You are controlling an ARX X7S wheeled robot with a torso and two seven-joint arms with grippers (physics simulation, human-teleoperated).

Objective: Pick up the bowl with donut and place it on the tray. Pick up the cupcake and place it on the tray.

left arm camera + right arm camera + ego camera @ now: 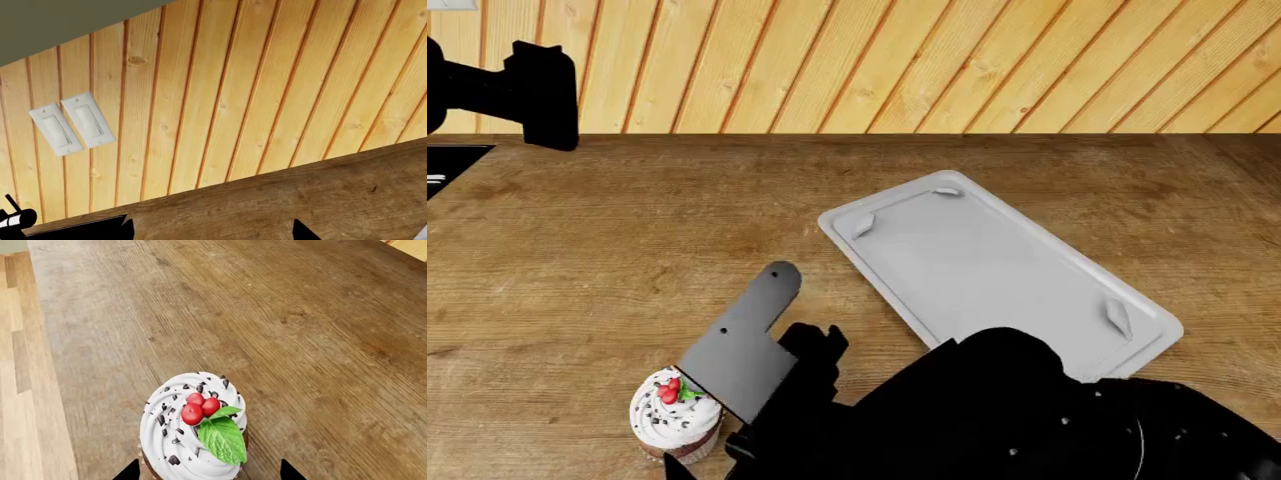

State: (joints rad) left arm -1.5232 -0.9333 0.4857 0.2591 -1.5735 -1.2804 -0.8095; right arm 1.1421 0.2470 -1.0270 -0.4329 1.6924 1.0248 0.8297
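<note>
The cupcake [675,415] stands upright on the table [587,260] close to the near edge, toward the near-left corner, its white frosting flecked with dark sprinkles and topped with red berries and a green leaf. In the right wrist view the cupcake [193,432] sits between two dark fingertips [128,472] that show at either side of it, spread wider than the wrapper and not visibly touching it. The right gripper [714,440] reaches over it from the right, with a grey flat link of the arm slanting up and away toward the table's middle. The tray [1001,275] lies flat and bare on the right half of the table, turned at an angle, one handle end toward the far edge and the other toward the near-right corner, well apart from the cupcake. The left gripper [541,95] is raised at the far-left corner, above the far edge and in front of the plank wall [894,60]. Its wrist view looks at that wall, two white switch plates [72,124] and the table's far edge, with only dark finger tips [303,231] at the frame's border, spread apart with nothing between them. No bowl or donut shows in any view.
</note>
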